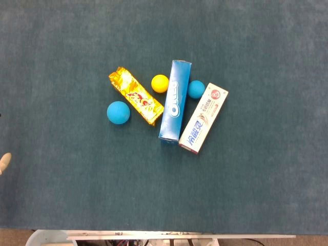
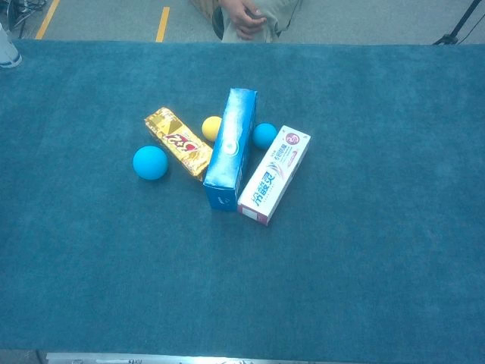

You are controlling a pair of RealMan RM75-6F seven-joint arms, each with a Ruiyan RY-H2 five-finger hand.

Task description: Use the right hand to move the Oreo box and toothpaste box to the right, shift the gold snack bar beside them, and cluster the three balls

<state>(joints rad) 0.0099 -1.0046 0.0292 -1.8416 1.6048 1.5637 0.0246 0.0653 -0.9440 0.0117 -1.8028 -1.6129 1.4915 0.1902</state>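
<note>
The blue Oreo box (image 1: 175, 100) (image 2: 231, 146) lies lengthwise at the table's middle. Against its right side lies the white toothpaste box (image 1: 204, 118) (image 2: 274, 174), slanted. The gold snack bar (image 1: 136, 96) (image 2: 179, 141) lies slanted to the left of the Oreo box. A yellow ball (image 1: 160, 83) (image 2: 211, 127) sits between the bar and the Oreo box. A small blue ball (image 1: 196, 89) (image 2: 264, 136) is wedged between the two boxes at their far ends. A larger blue ball (image 1: 118, 112) (image 2: 150, 162) rests left of the bar. Only a pale fingertip (image 1: 4, 163) of what seems my left hand shows at the left edge. My right hand is out of both views.
The teal cloth (image 1: 266, 169) (image 2: 379, 265) covers the whole table. A seated person's hands (image 2: 246, 19) show beyond the far edge. The robot's base (image 1: 169, 239) borders the near edge.
</note>
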